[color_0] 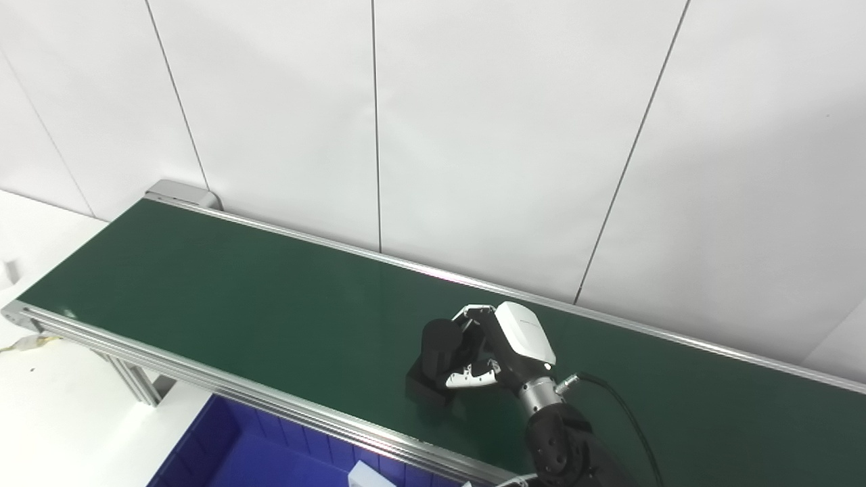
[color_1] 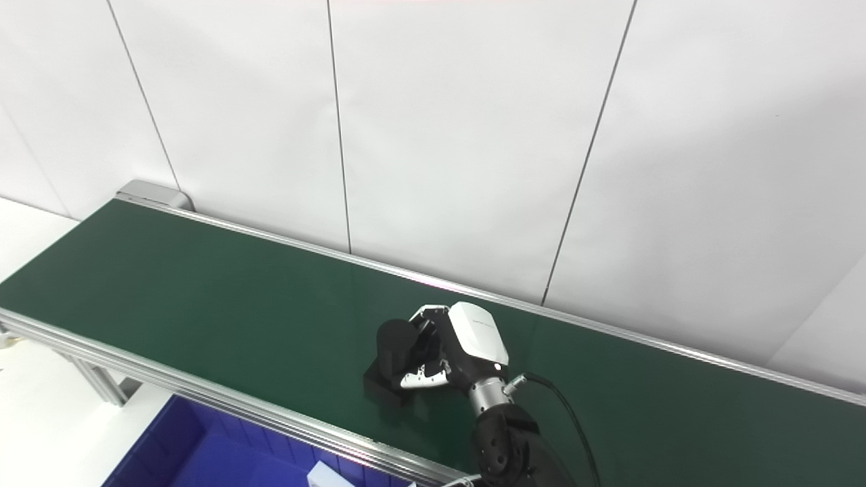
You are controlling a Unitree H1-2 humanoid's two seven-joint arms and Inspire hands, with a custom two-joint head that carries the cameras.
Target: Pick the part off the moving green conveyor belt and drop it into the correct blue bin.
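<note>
We have right hand [color_0: 497, 352], fingers [color_0: 473, 376] clamped round black plastic part [color_0: 440, 348] on green conveyor belt [color_0: 237, 291] (grasp looks made); lift and drop into blue plastic bin [color_0: 223, 453] remain.

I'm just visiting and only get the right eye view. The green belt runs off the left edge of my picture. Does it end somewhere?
Observer: Yes. In the left eye view the belt stops at a metal-framed corner inside the picture.
Operator: I see the right hand wrapped round the black part. Is there anything by that corner?
Observer: A small pale object, too small to identify, lies on the white table just below it.
</note>
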